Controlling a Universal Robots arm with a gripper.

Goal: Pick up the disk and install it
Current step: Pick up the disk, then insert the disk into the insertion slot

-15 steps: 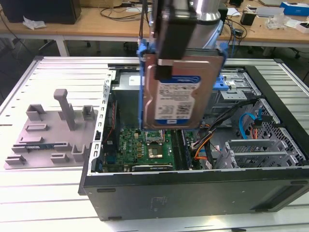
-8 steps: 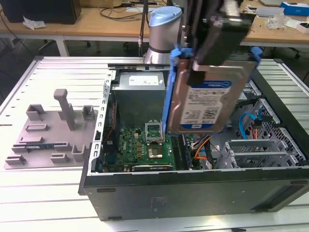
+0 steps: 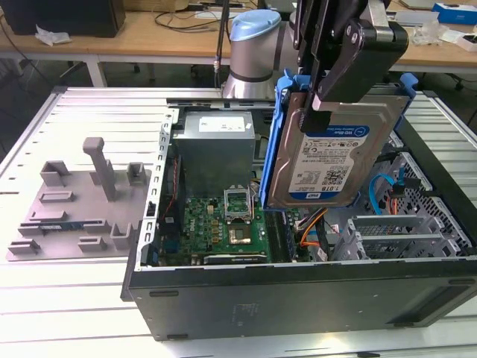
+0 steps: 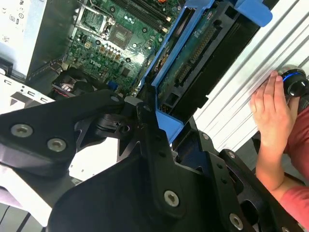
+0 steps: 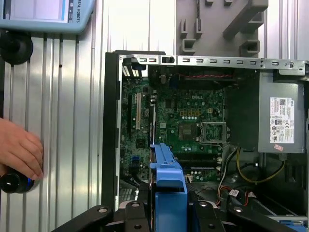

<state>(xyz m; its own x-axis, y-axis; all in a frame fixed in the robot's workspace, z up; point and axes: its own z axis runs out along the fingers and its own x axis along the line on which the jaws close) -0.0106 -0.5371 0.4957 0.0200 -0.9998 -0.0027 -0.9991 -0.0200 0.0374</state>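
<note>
Looming closest in the second wrist view, the gripper is pinching the disk by its upper end, jaws pressed together on it, and is hanging it upright above the open computer case. Being metal-bodied, the disk is likely handling as stiff, fairly heavy and shock-sensitive, so its blue bracket edges are offering the safest hold.

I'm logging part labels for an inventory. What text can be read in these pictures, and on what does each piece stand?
None can be quoted with confidence. Print stands here:
the disk, clamped in the gripper over the computer case: white-and-blue label, too small.
the power supply: white sticker, too small.
the motherboard: white marking, too small.
the pendant: lettering on its rim, partly cut off.
</note>
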